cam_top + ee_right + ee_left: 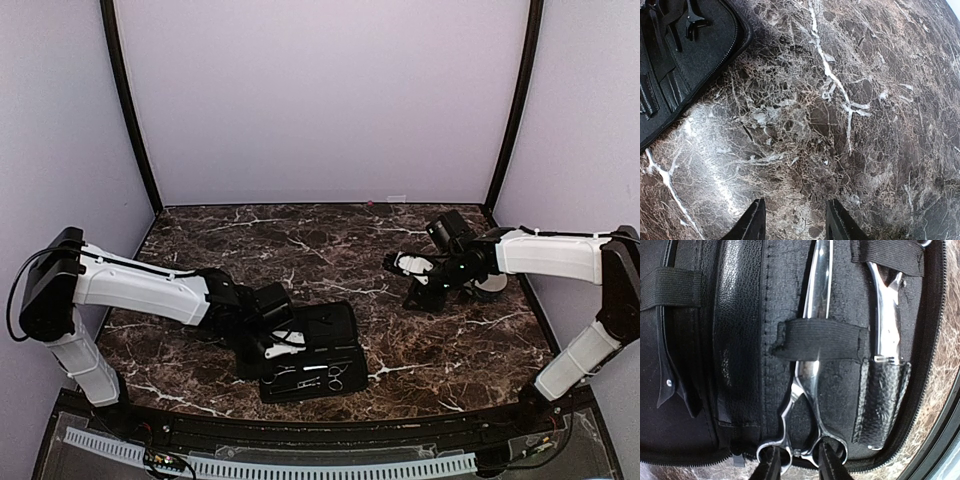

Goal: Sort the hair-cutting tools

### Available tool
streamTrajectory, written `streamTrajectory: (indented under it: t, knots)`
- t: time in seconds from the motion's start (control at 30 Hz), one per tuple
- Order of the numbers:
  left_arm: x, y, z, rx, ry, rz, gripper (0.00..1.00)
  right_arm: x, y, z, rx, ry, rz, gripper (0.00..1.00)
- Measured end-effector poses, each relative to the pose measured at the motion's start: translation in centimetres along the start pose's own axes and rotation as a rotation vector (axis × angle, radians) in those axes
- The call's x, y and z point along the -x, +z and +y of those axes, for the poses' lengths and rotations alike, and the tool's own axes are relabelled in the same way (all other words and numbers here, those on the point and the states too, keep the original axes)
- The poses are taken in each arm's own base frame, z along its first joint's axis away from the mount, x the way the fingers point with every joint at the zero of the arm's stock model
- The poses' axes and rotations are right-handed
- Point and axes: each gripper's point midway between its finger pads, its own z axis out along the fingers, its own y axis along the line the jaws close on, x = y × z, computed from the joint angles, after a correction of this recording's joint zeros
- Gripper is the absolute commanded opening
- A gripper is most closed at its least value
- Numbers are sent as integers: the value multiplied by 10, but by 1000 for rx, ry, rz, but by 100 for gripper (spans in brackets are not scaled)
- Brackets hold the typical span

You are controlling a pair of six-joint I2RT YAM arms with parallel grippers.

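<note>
The black case (pixel 335 325) lies open near the table's front. In the left wrist view, silver scissors (pixel 812 375) sit under an elastic strap in the case (pixel 740 340). A second silver tool (pixel 887 315) sits in a leather pocket to the right, and a dark clip (pixel 665 375) lies at the left. My left gripper (pixel 799 455) has one finger in each ring handle and pinches the metal between the rings. My right gripper (pixel 795 225) is open and empty above bare marble, at the right in the top view (pixel 400 262).
A white bowl (pixel 490 283) lies partly hidden behind my right arm. The case corner (pixel 680 60), holding a dark clip (pixel 692 20), shows at the upper left of the right wrist view. Purple walls enclose the dark marble table (pixel 300 240).
</note>
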Motion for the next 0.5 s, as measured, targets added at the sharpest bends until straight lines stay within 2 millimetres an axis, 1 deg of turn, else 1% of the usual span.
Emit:
streamTrajectory:
  t: [0.3, 0.5]
  knots:
    - [5, 1, 0, -7, -1, -2, 24, 0, 0, 0, -3, -1, 3, 41]
    - [16, 3, 0, -22, -2, -24, 24, -1, 0, -1, -5, -2, 5, 41]
